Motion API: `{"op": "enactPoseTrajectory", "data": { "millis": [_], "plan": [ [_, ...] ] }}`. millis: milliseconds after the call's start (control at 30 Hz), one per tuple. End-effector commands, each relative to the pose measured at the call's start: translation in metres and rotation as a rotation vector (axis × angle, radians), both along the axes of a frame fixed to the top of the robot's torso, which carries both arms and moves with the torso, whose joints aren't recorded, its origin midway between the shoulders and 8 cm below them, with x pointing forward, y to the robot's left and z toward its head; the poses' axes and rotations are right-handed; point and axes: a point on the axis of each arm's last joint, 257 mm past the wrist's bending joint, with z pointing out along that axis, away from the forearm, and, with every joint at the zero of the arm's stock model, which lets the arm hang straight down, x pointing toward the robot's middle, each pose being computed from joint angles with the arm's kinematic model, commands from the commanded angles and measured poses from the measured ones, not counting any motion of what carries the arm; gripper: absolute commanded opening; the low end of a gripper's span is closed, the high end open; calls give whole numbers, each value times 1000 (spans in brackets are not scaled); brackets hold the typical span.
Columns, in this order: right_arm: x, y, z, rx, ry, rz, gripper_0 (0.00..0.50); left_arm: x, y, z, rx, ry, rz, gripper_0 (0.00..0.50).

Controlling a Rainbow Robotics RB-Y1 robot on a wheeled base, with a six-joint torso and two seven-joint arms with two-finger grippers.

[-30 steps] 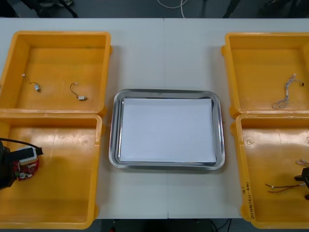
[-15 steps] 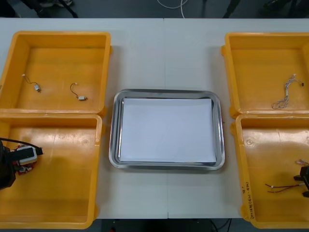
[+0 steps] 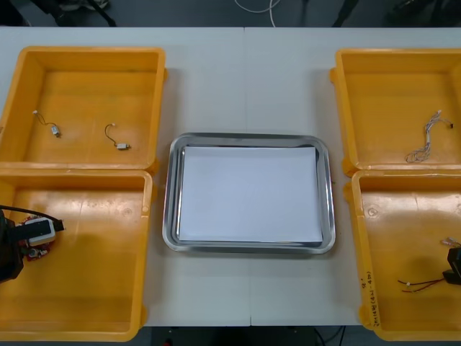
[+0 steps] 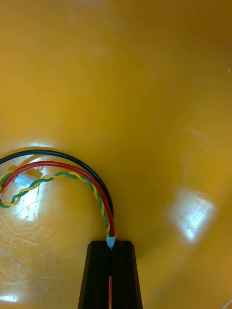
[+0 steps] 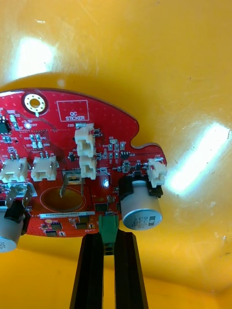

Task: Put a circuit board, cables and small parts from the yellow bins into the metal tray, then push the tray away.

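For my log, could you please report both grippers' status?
Left gripper shut on circuit board, near-left bin. Right gripper shut on cables, near-right bin. Nothing in metal tray yet; path open.

Red circuit board [image 5: 63,130], yellow bins [image 3: 86,94]

From above, the edges cut off my left gripper [image 3: 13,249] and right gripper [image 3: 455,265]. The left covers most of the circuit board [image 3: 36,250], the right one end of the red and yellow cable [image 3: 421,283].

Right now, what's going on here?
The left gripper is shut on the edge of a red circuit board in the near left yellow bin; the right gripper is shut on the end of a red and yellow cable in the near right yellow bin. Neither is in the metal tray yet.
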Motion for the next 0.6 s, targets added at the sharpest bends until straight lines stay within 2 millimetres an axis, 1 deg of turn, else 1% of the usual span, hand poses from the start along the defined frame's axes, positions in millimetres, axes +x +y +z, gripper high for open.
{"op": "enactPoseTrajectory", "data": {
  "millis": [33, 133, 167, 333, 400, 600],
  "plan": [
    [13, 12, 13, 18, -23, -5, 0, 14, -15, 10, -34, -33, 32, 0],
    [13, 10, 35, 8, -13, 7, 0, 15, -16, 15, -34, -38, 35, 0],
    [12, 10, 38, 4, -10, 10, 0, 16, -16, 16, -34, -39, 33, 0],
    [11, 8, 70, -27, -11, 32, 0, 14, -18, 31, -17, -31, 39, 0],
    [11, 6, 79, -39, -14, 38, 0, 13, -20, 36, -12, -27, 40, 0],
    [5, 4, 110, -100, -13, 77, 0, 12, -33, 55, -29, -32, 53, 0]
  ]
}}
